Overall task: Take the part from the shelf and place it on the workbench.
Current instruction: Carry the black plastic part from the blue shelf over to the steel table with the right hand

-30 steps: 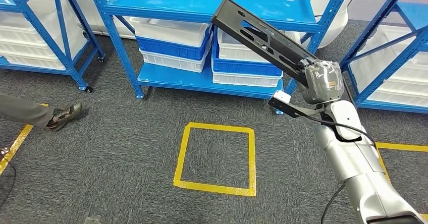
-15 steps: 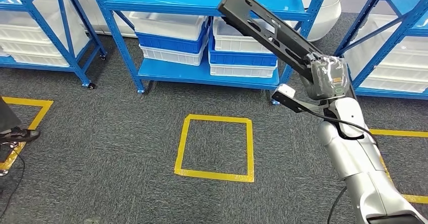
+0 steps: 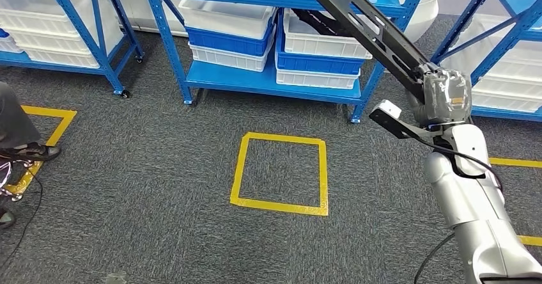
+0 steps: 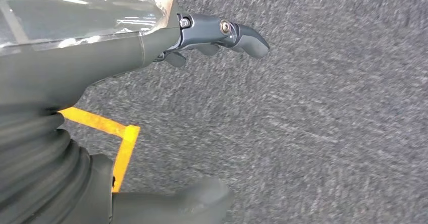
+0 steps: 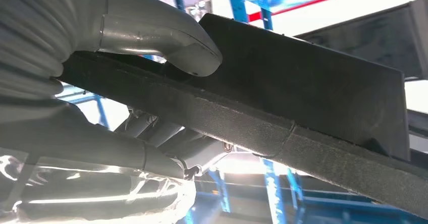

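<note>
The right hand [image 3: 444, 95] grips a long black part [image 3: 371, 31] — fingers [image 5: 166, 133] clamped around it — raised before the blue shelf [image 3: 275, 82]; open carpet below. Left hand [image 4: 217, 37] apparently loose — empty.

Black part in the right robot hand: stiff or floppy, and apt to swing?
Likely stiff: the black part juts straight out without sagging. Probably apt to lever or twist, since the right robot hand grips one end. Its edge looks matte, so probably not slippery.

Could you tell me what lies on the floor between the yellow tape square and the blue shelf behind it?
Only bare grey carpet lies between the yellow tape square and the blue shelf, as seen in the head view.
</note>
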{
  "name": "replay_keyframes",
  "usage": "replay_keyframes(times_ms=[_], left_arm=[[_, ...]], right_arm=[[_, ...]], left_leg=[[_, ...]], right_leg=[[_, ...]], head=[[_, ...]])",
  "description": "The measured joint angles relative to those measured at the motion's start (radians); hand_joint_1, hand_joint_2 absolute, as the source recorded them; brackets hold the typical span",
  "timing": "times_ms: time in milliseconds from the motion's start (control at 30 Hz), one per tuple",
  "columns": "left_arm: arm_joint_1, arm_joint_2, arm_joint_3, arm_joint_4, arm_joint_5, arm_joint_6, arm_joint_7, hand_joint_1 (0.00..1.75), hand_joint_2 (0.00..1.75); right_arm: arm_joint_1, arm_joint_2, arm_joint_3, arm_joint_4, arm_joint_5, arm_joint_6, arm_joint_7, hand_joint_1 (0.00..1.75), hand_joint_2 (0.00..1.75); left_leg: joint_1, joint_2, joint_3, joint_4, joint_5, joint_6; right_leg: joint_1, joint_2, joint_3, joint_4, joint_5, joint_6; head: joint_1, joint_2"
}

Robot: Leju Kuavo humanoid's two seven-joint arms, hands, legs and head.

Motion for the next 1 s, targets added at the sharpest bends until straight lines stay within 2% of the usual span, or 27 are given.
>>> replay_keyframes(times_ms=[33, 67, 100, 133, 167, 200, 233, 267, 300, 333, 367, 433, 467, 500, 533, 567, 600, 667, 700, 733, 767, 800, 833, 867, 933, 967, 1000], left_arm=[[0.001, -0.003, 0.000, 0.000, -0.001, 0.000, 0.000, 0.00, 1.75], [0.001, -0.005, 0.000, 0.000, -0.001, 0.000, 0.000, 0.00, 1.75], [0.001, -0.007, 0.000, 0.000, -0.001, 0.000, 0.000, 0.00, 1.75], [0.001, -0.008, 0.000, 0.000, -0.001, 0.000, 0.000, 0.00, 1.75], [0.001, -0.009, 0.000, 0.000, -0.001, 0.000, 0.000, 0.00, 1.75], [0.002, -0.010, 0.000, 0.000, -0.001, 0.000, 0.000, 0.00, 1.75], [0.002, -0.010, 0.000, 0.000, -0.001, 0.000, -0.001, 0.00, 1.75], [0.004, -0.010, 0.000, 0.000, -0.001, 0.000, -0.001, 0.00, 1.75], [0.005, -0.009, 0.000, 0.000, -0.001, 0.000, -0.002, 0.00, 1.75], [0.006, -0.009, 0.000, 0.000, -0.002, 0.000, -0.003, 0.00, 1.75], [0.007, -0.008, 0.000, 0.000, -0.002, -0.001, -0.003, 0.00, 1.75], [0.007, -0.009, 0.000, 0.000, -0.007, -0.001, -0.001, 0.00, 1.75], [0.006, -0.009, 0.000, 0.000, -0.010, -0.001, 0.001, 0.00, 1.75], [0.006, -0.009, 0.000, 0.000, -0.012, -0.001, 0.003, 0.00, 1.75], [0.005, -0.009, 0.000, 0.000, -0.014, -0.001, 0.005, 0.00, 1.75], [0.003, -0.009, 0.000, 0.000, -0.015, -0.001, 0.007, 0.00, 1.75], [0.000, -0.010, 0.000, 0.000, -0.016, -0.001, 0.009, 0.00, 1.75], [-0.008, -0.011, -0.001, 0.000, -0.022, -0.001, 0.014, 0.00, 1.75], [-0.011, -0.012, -0.002, 0.000, -0.026, 0.000, 0.019, 0.00, 1.75], [-0.013, -0.013, -0.002, 0.000, -0.030, 0.001, 0.024, 0.00, 1.75], [-0.013, -0.015, -0.002, 0.000, -0.033, 0.001, 0.030, 0.00, 1.75], [-0.013, -0.016, -0.003, 0.001, -0.036, 0.002, 0.035, 0.00, 1.75], [-0.013, -0.017, -0.003, 0.001, -0.039, 0.002, 0.040, 0.00, 1.75], [-0.013, -0.018, -0.004, 0.001, -0.043, 0.003, 0.044, 0.00, 1.75], [-0.015, -0.017, -0.006, 0.001, -0.052, 0.004, 0.049, 0.00, 1.75], [-0.016, -0.016, -0.008, 0.000, -0.057, 0.004, 0.051, 0.00, 1.75], [-0.018, -0.016, -0.011, 0.000, -0.061, 0.004, 0.052, 0.00, 1.75]], right_arm=[[0.004, -0.003, -0.005, 0.002, -0.002, -0.001, -0.003, 1.62, 1.75], [0.007, -0.005, -0.009, 0.002, -0.003, -0.002, -0.006, 1.62, 1.75], [0.009, -0.007, -0.013, 0.003, -0.003, -0.003, -0.008, 1.62, 1.75], [0.009, -0.008, -0.017, 0.003, -0.003, -0.003, -0.009, 1.62, 1.75], [0.008, -0.009, -0.021, 0.003, -0.004, -0.004, -0.010, 1.62, 1.75], [0.008, -0.011, -0.024, 0.002, -0.004, -0.005, -0.010, 1.62, 1.75], [0.008, -0.012, -0.026, 0.002, -0.004, -0.007, -0.010, 1.62, 1.75], [0.009, -0.013, -0.027, 0.003, -0.004, -0.009, -0.010, 1.62, 1.75], [0.012, -0.014, -0.029, 0.003, -0.005, -0.013, -0.010, 1.62, 1.75], [0.016, -0.015, -0.032, 0.002, -0.005, -0.016, -0.011, 1.62, 1.75], [0.021, -0.015, -0.035, 0.001, -0.006, -0.019, -0.011, 1.62, 1.75], [0.033, -0.018, -0.044, -0.002, -0.006, -0.022, -0.011, 1.62, 1.75], [0.039, -0.019, -0.048, -0.003, -0.006, -0.022, -0.011, 1.62, 1.75], [0.045, -0.021, -0.052, -0.003, -0.005, -0.023, -0.011, 1.62, 1.75], [0.050, -0.024, -0.056, -0.004, -0.005, -0.023, -0.012, 1.62, 1.75], [0.054, -0.027, -0.060, -0.005, -0.005, -0.023, -0.012, 1.62, 1.75], [0.057, -0.032, -0.064, -0.008, -0.004, -0.023, -0.013, 1.62, 1.75], [0.060, -0.041, -0.073, -0.016, -0.004, -0.024, -0.014, 1.62, 1.75], [0.062, -0.045, -0.076, -0.019, -0.003, -0.026, -0.014, 1.62, 1.75], [0.066, -0.048, -0.078, -0.021, -0.002, -0.029, -0.015, 1.62, 1.75], [0.074, -0.050, -0.080, -0.021, 0.000, -0.032, -0.016, 1.62, 1.75], [0.085, -0.051, -0.081, -0.021, 0.002, -0.035, -0.017, 1.62, 1.75], [0.098, -0.051, -0.083, -0.021, 0.005, -0.036, -0.019, 1.62, 1.75], [0.109, -0.051, -0.085, -0.021, 0.009, -0.037, -0.020, 1.62, 1.75], [0.123, -0.051, -0.090, -0.021, 0.014, -0.037, -0.024, 1.62, 1.75], [0.128, -0.051, -0.093, -0.022, 0.015, -0.037, -0.026, 1.62, 1.75], [0.133, -0.050, -0.096, -0.024, 0.016, -0.036, -0.027, 1.62, 1.75]], left_leg=[[-0.001, 0.000, -0.013, 0.000, 0.011, -0.001], [-0.002, 0.001, -0.026, 0.000, 0.022, -0.003], [-0.003, 0.001, -0.037, 0.001, 0.032, -0.005], [-0.003, 0.001, -0.046, 0.001, 0.043, -0.009], [-0.004, 0.001, -0.052, -0.001, 0.054, -0.015], [-0.004, 0.001, -0.055, -0.004, 0.065, -0.020], [-0.004, 0.001, -0.056, -0.007, 0.077, -0.026], [-0.003, 0.000, -0.059, -0.011, 0.084, -0.031], [-0.002, 0.000, -0.063, -0.008, 0.076, -0.037], [-0.001, 0.000, -0.071, 0.009, 0.048, -0.042], [0.002, -0.001, -0.081, 0.044, 0.000, -0.047], [0.008, 0.000, -0.105, 0.170, -0.109, -0.058], [0.011, 0.000, -0.112, 0.233, -0.136, -0.063], [0.015, 0.000, -0.109, 0.277, -0.137, -0.069], [0.020, 0.000, -0.092, 0.289, -0.117, -0.073], [0.025, 0.000, -0.059, 0.268, -0.091, -0.077], [0.030, 0.000, -0.010, 0.219, -0.076, -0.080], [0.030, -0.004, 0.090, 0.084, -0.096, -0.078], [0.026, -0.006, 0.118, 0.036, -0.113, -0.072], [0.018, -0.007, 0.127, 0.009, -0.121, -0.064], [0.015, -0.005, 0.120, 0.002, -0.114, -0.051], [0.011, -0.003, 0.111, -0.002, -0.100, -0.038], [0.010, -0.001, 0.100, -0.006, -0.085, -0.026], [0.011, 0.002, 0.086, -0.010, -0.068, -0.015], [0.010, 0.004, 0.052, -0.010, -0.038, -0.006], [0.009, 0.005, 0.032, -0.010, -0.022, -0.006], [0.009, 0.006, 0.012, -0.009, -0.006, -0.008]], right_leg=[[0.002, 0.000, 0.026, -0.006, 0.013, 0.008], [0.003, 0.000, 0.068, -0.047, 0.032, 0.013], [0.005, 0.000, 0.123, -0.114, 0.043, 0.013], [0.011, 0.000, 0.181, -0.194, 0.041, 0.007], [0.017, 0.001, 0.222, -0.255, 0.034, -0.001], [0.023, 0.001, 0.243, -0.295, 0.026, -0.008], [0.028, 0.002, 0.248, -0.312, 0.025, -0.014], [0.024, 0.002, 0.239, -0.311, 0.034, -0.021], [0.018, 0.001, 0.232, -0.313, 0.045, -0.028], [0.012, -0.001, 0.224, -0.315, 0.057, -0.039], [0.006, -0.003, 0.215, -0.317, 0.071, -0.049], [0.008, -0.005, 0.188, -0.315, 0.098, -0.061], [0.009, -0.006, 0.173, -0.315, 0.111, -0.061], [0.009, -0.006, 0.156, -0.314, 0.125, -0.059], [0.009, -0.006, 0.139, -0.312, 0.137, -0.056], [0.008, -0.006, 0.122, -0.308, 0.148, -0.051], [0.008, -0.006, 0.106, -0.303, 0.158, -0.046], [0.008, -0.006, 0.080, -0.289, 0.175, -0.031], [0.009, -0.007, 0.072, -0.287, 0.184, -0.022], [0.009, -0.008, 0.066, -0.288, 0.195, -0.013], [0.009, -0.009, 0.062, -0.292, 0.205, -0.004], [0.006, -0.008, 0.055, -0.291, 0.203, 0.000], [0.004, -0.007, 0.045, -0.278, 0.183, -0.002], [0.002, -0.007, 0.029, -0.246, 0.144, -0.008], [0.000, -0.004, -0.001, -0.131, 0.046, -0.023], [-0.001, -0.003, -0.009, -0.067, 0.018, -0.020], [-0.001, -0.002, -0.006, -0.018, 0.013, -0.011]], head=[[0.000, 0.000], [0.000, 0.000], [0.000, 0.000], [0.000, 0.000], [-0.001, 0.000], [-0.001, 0.000], [-0.002, 0.000], [-0.002, 0.000], [-0.003, 0.000], [-0.006, 0.000], [-0.008, 0.000], [-0.013, 0.000], [-0.013, 0.000], [-0.013, 0.000], [-0.013, 0.000], [-0.013, 0.000], [-0.014, 0.000], [-0.013, 0.000], [-0.012, 0.000], [-0.012, 0.000], [-0.012, 0.000], [-0.012, 0.000], [-0.011, 0.000], [-0.008, 0.000], [-0.003, 0.000], [-0.003, 0.000], [-0.002, 0.000]])
